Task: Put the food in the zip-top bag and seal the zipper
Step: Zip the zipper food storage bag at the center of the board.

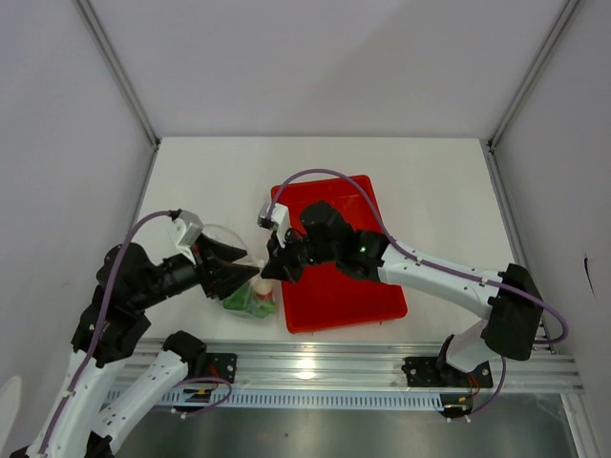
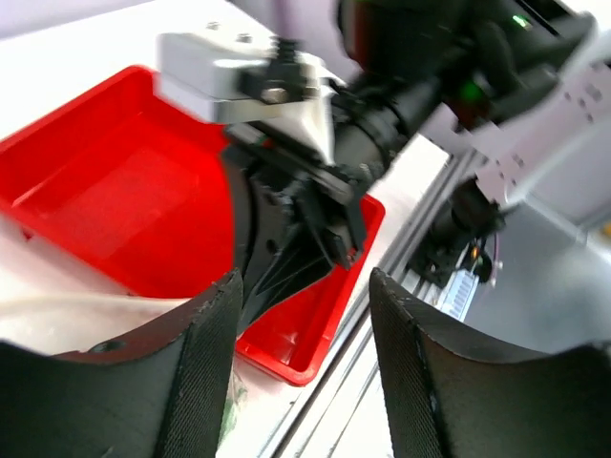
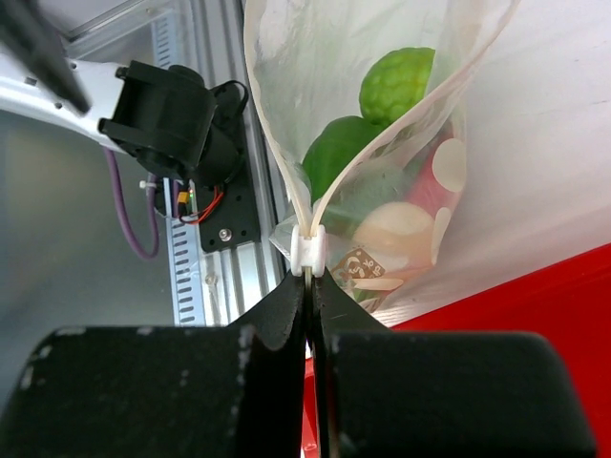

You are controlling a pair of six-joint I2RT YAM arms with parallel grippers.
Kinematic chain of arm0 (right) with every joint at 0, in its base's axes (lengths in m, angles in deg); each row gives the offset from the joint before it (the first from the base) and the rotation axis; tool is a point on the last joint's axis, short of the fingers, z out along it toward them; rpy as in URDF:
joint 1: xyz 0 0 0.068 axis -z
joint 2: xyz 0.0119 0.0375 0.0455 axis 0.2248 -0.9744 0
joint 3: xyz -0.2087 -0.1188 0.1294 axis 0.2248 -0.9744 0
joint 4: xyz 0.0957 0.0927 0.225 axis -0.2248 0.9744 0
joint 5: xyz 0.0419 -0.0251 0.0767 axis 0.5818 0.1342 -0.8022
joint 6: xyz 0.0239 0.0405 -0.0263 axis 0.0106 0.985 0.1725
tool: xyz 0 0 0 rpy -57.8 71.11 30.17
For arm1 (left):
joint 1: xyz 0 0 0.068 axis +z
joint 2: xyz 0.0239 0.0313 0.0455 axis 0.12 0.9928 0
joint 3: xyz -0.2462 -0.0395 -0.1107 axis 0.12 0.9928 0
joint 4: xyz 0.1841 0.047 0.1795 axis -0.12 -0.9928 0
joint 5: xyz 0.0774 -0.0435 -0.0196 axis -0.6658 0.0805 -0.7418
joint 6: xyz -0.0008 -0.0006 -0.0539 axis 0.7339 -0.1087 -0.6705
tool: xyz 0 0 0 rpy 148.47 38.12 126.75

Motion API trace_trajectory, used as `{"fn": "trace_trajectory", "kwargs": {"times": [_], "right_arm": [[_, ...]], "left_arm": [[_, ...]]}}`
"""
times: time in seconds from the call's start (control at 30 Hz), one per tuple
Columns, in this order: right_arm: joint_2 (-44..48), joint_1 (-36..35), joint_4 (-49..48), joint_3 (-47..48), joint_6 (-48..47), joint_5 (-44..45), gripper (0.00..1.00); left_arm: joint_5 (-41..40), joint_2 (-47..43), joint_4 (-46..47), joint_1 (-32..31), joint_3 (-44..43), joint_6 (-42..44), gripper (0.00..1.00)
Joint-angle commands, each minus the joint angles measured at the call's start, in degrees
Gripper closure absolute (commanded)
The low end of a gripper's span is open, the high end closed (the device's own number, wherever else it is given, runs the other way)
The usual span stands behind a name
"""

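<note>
1. The right gripper [image 3: 310, 281] was fully closed, its fingertips pinched on the zipper [image 3: 286, 181] directly beneath the white slider [image 3: 310, 250]
2. From the slider, the two sides of the zipper ran away from the fingertips and spread apart, so the mouth of the zip-top bag [image 3: 286, 76] stood open beyond that point
3. The food [image 3: 382, 172] sat inside the bag. A round, bumpy green piece [image 3: 396, 84], a smooth green pepper [image 3: 329, 157] and a white egg-like piece [image 3: 396, 229] were visible through the film. The other pieces could not be told apart
4. The left gripper [image 2: 304, 281] was partly open, with its two fingers apart and nothing between them. It faced the right gripper at close range
5. In the top view, the tips of the two grippers nearly met above the bag. Contact between them could not be confirmed
6. The bag was held upright by its zipper just beside the near left corner of the red tray [image 1: 353, 296], under both sets of fingertips
7. The right arm reached across the tray, and the tray floor around it was bare
8. The aluminium rail [image 1: 363, 367] carrying the arm bases ran along the near edge of the table, just beyond the bag
</note>
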Motion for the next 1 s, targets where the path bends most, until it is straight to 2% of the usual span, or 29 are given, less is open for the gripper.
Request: {"fn": "trace_trajectory", "kwargs": {"times": [0.0, 0.07, 0.17, 0.3, 0.47, 0.57, 0.7, 0.87, 0.97], "right_arm": [[-0.14, 0.67, -2.33, 2.99, -0.60, -4.97, 1.00], [-0.05, 0.94, -2.16, 2.90, -0.86, -5.67, 1.00], [-0.05, 1.55, -1.89, 2.81, -1.04, -7.69, 1.00], [-0.41, 2.17, -0.67, 3.34, -1.92, -10.94, 1.00], [-1.02, 3.05, 1.62, 4.30, -4.37, -13.23, 1.00], [-1.37, 3.93, 2.76, 4.74, -4.82, -14.64, 1.00], [-1.55, 5.85, 3.38, 5.01, -6.49, -16.83, 1.00], [-2.07, 7.27, 4.78, 5.80, -7.72, -20.08, 1.00], [-2.78, 7.71, 5.84, 6.76, -8.68, -21.05, 1.00]], "left_arm": [[9.49, 1.30, 2.17, -0.17, -0.10, 9.48, 0.42], [8.43, 1.30, 2.42, -0.26, 0.33, 10.01, 0.44], [12.11, 1.04, 4.70, -0.26, 3.23, 13.17, 0.45], [6.06, 3.23, 2.18, -0.26, 2.98, 13.96, 0.40], [3.86, 6.48, 1.81, -0.26, 1.13, 15.73, 0.43], [6.84, 8.59, 1.81, -0.26, 1.13, 17.83, 0.49], [9.56, 10.09, 2.25, -0.26, 2.44, 17.75, 0.67], [14.29, 8.95, 3.66, -0.26, 4.20, 18.97, 0.67], [16.42, 10.26, 3.22, -0.26, 3.85, 19.86, 0.64]]}}
